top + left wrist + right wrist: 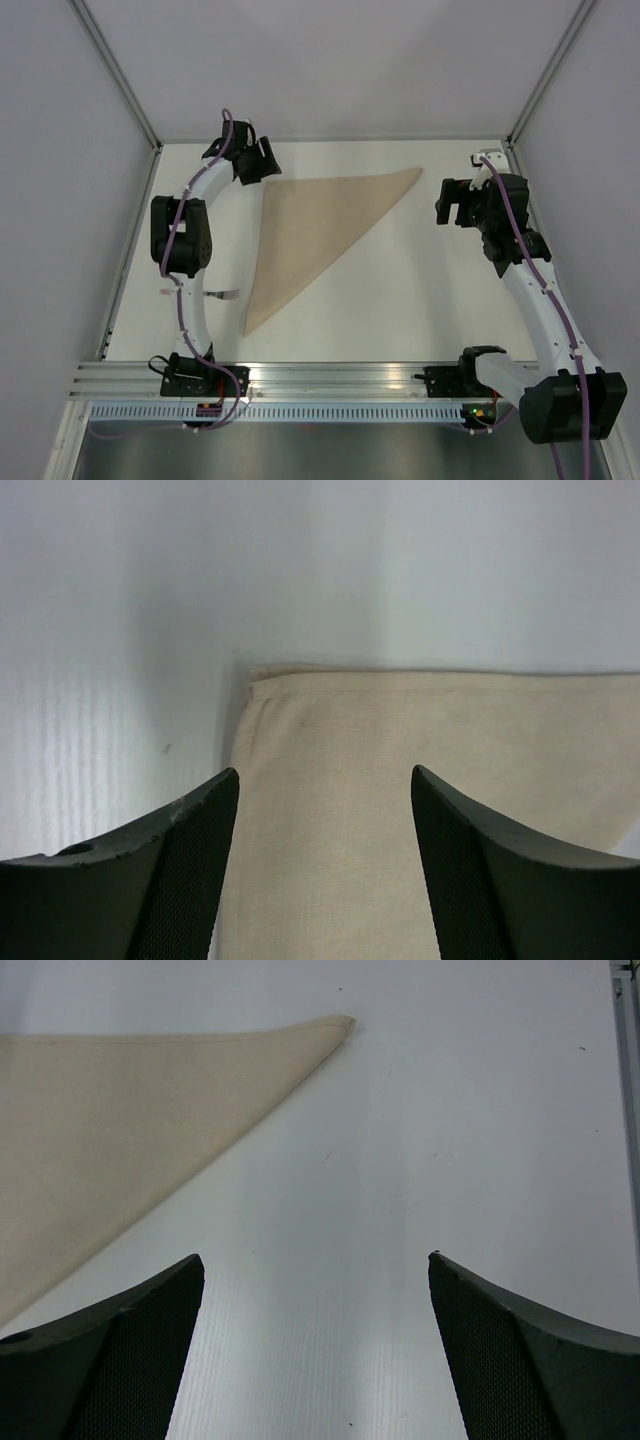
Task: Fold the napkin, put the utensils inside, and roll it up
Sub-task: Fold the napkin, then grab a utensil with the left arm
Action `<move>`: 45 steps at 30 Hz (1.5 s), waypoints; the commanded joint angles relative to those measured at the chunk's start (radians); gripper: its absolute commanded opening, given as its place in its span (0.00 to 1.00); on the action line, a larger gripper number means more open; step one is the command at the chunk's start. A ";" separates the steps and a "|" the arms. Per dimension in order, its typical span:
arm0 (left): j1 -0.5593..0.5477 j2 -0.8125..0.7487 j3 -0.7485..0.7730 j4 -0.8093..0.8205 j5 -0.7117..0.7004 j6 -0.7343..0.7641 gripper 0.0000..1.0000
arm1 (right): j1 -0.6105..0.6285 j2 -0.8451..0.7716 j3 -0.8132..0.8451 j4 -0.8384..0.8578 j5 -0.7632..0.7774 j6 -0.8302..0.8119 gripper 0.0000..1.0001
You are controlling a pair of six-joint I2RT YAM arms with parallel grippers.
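Left end effector (260, 165) hovers with its two dark fingers (190, 870) spread wide and nothing held between them. The plain beige-tan cloth napkin (305, 235) lies directly below and ahead of it. In the left wrist view, the napkin's (400, 780) squared corner sits just beyond the fingertips and a little toward the left finger. Its hemmed edge runs straight across in front of the gap. The fingertips do not touch the cloth.

The right end effector (453, 205) is also open, its fingers (520, 1360) well apart and empty over the bare white table (420, 300). The napkin is ahead of it and off to its left. In the right wrist view, the napkin's (120, 1130) narrow pointed tip lies well beyond the fingertips, and the long slanted edge runs back toward the left finger.

The napkin is folded into a flat triangle. The squared corner faces the left end effector, one long point reaches toward the right end effector, and the other point stretches toward the arm bases. The surface looks smooth, unpatterned and soft, with a thin stitched hem.

A slim silvery metal utensil (225, 295) lies on the table well behind the left end effector. It is beside the napkin's near point and partly hidden by the left arm (185, 240).
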 commanded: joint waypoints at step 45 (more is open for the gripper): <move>0.059 -0.857 -1.112 -0.438 -0.733 -1.081 0.65 | 0.050 -0.010 -0.017 -0.050 -0.204 0.035 0.98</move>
